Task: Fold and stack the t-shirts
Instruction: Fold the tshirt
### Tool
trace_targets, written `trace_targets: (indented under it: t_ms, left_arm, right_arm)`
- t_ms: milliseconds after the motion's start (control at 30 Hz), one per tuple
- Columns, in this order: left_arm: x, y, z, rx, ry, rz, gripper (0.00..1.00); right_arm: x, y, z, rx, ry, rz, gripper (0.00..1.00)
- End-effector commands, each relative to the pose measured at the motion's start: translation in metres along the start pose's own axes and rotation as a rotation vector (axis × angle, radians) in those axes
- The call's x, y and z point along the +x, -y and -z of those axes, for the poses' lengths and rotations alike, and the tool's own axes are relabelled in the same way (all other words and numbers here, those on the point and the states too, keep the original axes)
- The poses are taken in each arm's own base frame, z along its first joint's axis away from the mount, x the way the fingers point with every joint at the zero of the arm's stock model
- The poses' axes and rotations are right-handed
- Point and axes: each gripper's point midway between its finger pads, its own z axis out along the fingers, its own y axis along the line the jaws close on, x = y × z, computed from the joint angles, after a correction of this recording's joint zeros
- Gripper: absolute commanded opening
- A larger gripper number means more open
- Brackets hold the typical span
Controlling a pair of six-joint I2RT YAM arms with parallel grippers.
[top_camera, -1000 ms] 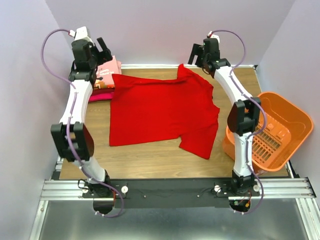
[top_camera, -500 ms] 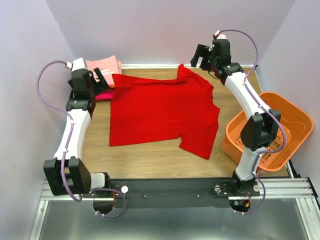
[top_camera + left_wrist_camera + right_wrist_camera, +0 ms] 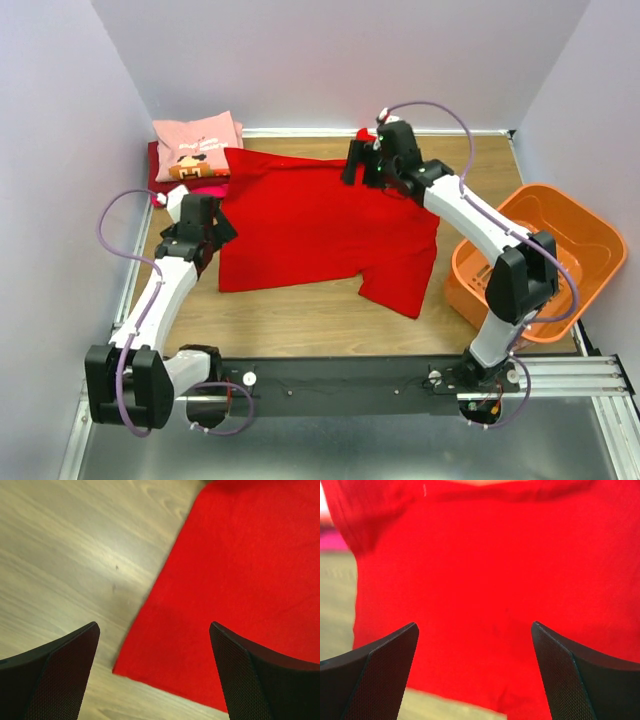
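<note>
The wooden table [image 3: 300, 310] carries everything, and most of its middle is covered by the bright red t-shirt [image 3: 320, 220], spread open and nearly flat, one sleeve trailing towards the orange basket [image 3: 560, 240] that leans at the table's right edge. At the far left corner lies the stack, a folded pink t-shirt [image 3: 195, 145] with a printed figure on top. Under it only slivers of darker red and magenta cloth [image 3: 205, 187] show, so I cannot count those tees. My right pincer [image 3: 362, 165] hangs over the red shirt's far edge near the collar, jaws spread wide with nothing between them. My own arm covers the neckline from above, and my right wrist view is too blurred to tell hem from fold. My left pincer [image 3: 218, 226] is equally wide and empty, poised above the shirt's left edge just beyond its near left corner [image 3: 116, 671]. I judge the cloth light, limp and apt to drag or bunch, so I would pinch corners and edges, lifting both sides together.
</note>
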Motion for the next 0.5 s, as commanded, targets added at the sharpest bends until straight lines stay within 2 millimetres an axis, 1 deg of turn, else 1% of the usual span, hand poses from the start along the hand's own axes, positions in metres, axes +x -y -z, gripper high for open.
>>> trace_targets:
  t_ms: [0,33,67,100,167,200,233,267,367,467]
  left_arm:
    - [0.026,-0.007,0.0,-0.071,-0.052,0.036,0.98]
    - [0.034,-0.005,0.0,-0.066,-0.072,0.055,0.98]
    - [0.048,-0.007,0.0,-0.066,-0.101,0.055,0.98]
    - [0.057,-0.007,0.001,-0.066,-0.126,0.091,0.98]
    - [0.069,-0.008,0.005,-0.063,-0.152,0.116,0.98]
    - [0.071,-0.01,0.007,-0.067,-0.156,0.138,0.98]
    - [0.073,-0.011,0.009,-0.073,-0.158,0.156,0.98]
    - [0.078,-0.017,0.013,-0.098,-0.164,0.203,0.97]
    - [0.084,-0.024,0.019,-0.118,-0.165,0.277,0.96]
    - [0.083,-0.026,0.022,-0.128,-0.154,0.324,0.95]
  right_arm:
    - [0.043,-0.006,0.009,-0.004,-0.096,-0.043,1.0]
    - [0.047,-0.008,0.012,-0.011,-0.105,-0.05,1.0]
    - [0.054,-0.007,0.013,-0.01,-0.117,-0.056,1.0]
    - [0.064,-0.004,0.014,-0.002,-0.139,-0.064,1.0]
    - [0.069,-0.002,0.019,-0.001,-0.142,-0.069,1.0]
    - [0.07,-0.001,0.021,0.0,-0.144,-0.071,1.0]
    - [0.076,0.001,0.022,0.006,-0.154,-0.069,1.0]
    - [0.075,0.001,0.024,0.005,-0.149,-0.066,1.0]
    - [0.078,0.004,0.028,0.009,-0.151,-0.064,1.0]
    - [0.081,0.005,0.029,0.012,-0.154,-0.071,1.0]
